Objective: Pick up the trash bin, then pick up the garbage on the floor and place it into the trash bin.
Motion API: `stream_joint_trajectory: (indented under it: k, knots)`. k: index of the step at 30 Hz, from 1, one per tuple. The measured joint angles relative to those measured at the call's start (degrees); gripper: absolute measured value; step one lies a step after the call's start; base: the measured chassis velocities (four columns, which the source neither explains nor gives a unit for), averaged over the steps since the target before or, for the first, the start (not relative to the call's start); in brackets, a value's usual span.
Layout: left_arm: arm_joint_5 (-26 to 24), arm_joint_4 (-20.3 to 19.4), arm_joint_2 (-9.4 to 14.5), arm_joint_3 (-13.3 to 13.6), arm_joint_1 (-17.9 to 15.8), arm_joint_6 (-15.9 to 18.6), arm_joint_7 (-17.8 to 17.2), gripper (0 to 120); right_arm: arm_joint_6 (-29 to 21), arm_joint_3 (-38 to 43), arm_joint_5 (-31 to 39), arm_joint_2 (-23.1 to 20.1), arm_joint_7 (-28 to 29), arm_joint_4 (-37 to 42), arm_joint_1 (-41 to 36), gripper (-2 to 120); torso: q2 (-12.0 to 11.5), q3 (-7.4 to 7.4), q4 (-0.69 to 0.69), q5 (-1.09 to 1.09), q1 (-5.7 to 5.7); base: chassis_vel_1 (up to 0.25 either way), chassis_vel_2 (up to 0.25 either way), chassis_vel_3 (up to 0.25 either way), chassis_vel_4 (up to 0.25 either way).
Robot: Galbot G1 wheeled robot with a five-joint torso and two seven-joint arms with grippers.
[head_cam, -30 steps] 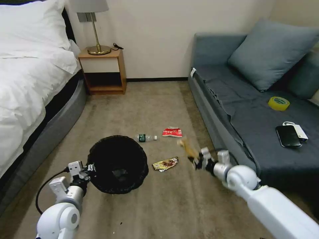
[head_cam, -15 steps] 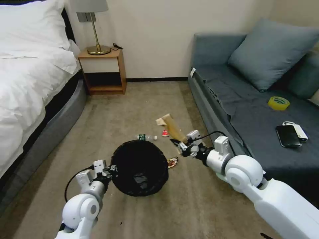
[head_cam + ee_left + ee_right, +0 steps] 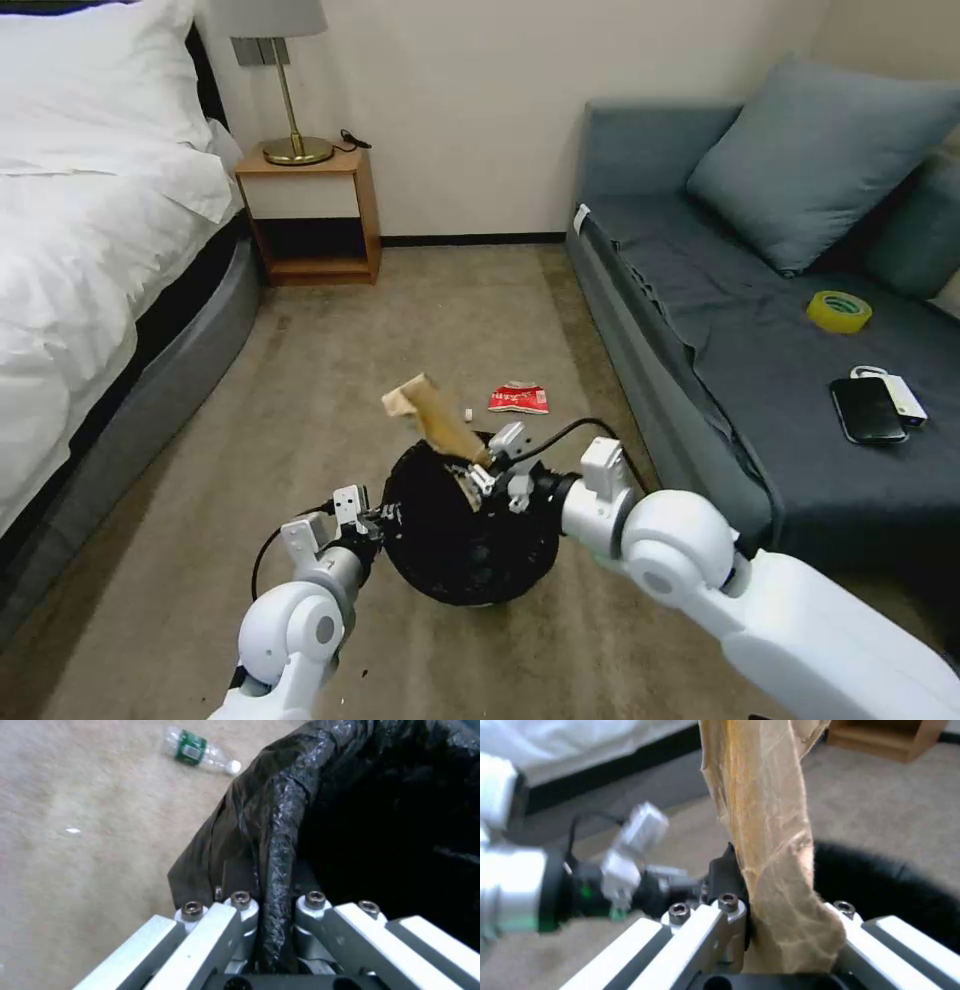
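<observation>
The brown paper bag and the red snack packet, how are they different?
The brown paper bag is up in the air, pinched in the right hand above the trash bin; the red snack packet lies on the carpet. The bag is long, plain brown and sticks up at a tilt; the packet is small, flat and red and white. Both are crumpled litter.

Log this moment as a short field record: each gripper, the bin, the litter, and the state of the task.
left gripper: shut on the trash bin rim, holding it off the floor
right gripper: shut on the brown paper bag, over the bin's mouth
bag: not yet released, sticking up above the rim
red-and-white packet: on the carpet beyond the bin
plastic bottle: on the carpet beside the bin
task: first piece about to go in
</observation>
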Motion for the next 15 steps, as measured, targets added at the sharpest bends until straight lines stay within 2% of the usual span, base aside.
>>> stream_joint_trajectory:
  k: [6,8,14,15]
  knots:
    - [-2.92,-1.13,0.0,-1.06,0.49,0.96,-1.1,4,0.61,-0.35,-2.52,0.15,-0.82,-1.89,-0.97,0,0.0,0.0,0.0,0.01,0.0,0.0,0.0,0.0,0.0]
    - [-3.36,-1.43,0.17,-1.2,0.72,1.1,-1.26,4,0.61,-0.51,-2.57,0.12,-0.91,-1.98,-0.95,4,0.0,0.0,0.0,-0.01,0.0,0.0,0.0,0.0,0.0]
    - [-5.15,-3.37,1.33,-1.86,1.72,1.47,-2.36,4,0.6,-0.62,-3.56,0.92,-1.46,-2.0,-1.59,28,0.0,0.0,0.0,-0.01,0.0,0.0,0.0,0.0,0.0]
    - [-5.15,-3.37,1.33,-1.86,1.72,1.47,-2.36,4,0.6,-0.62,-3.56,0.92,-1.46,-2.0,-1.59,28,0.0,0.0,0.0,-0.01,0.0,0.0,0.0,0.0,0.0]
